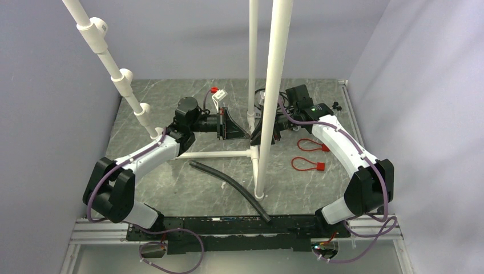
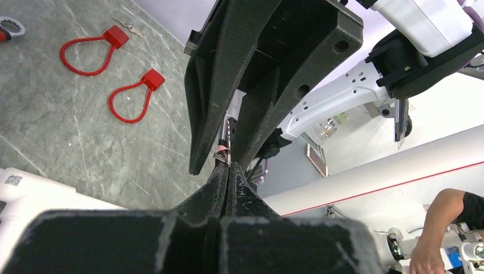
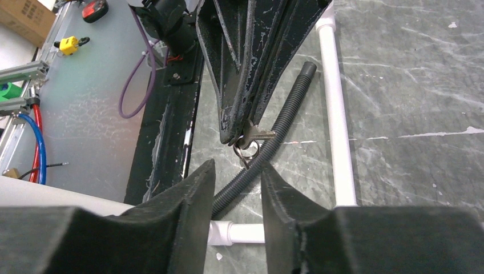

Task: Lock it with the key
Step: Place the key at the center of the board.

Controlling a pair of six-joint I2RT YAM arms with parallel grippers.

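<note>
Soft, even overhead light, faint shadows (foregrounds of 2 wrist views blurred)

The left arm [image 1: 149, 153] and right arm [image 1: 342, 142] are both wearing white shells over bulky black joints. Purple cables [image 1: 201, 250] are looping along each one, and a green light [image 1: 313, 107] is glowing on the right wrist. The fingers [image 3: 191, 191] are showing matte black, wedge-shaped, scuffed white along their edges.
</note>
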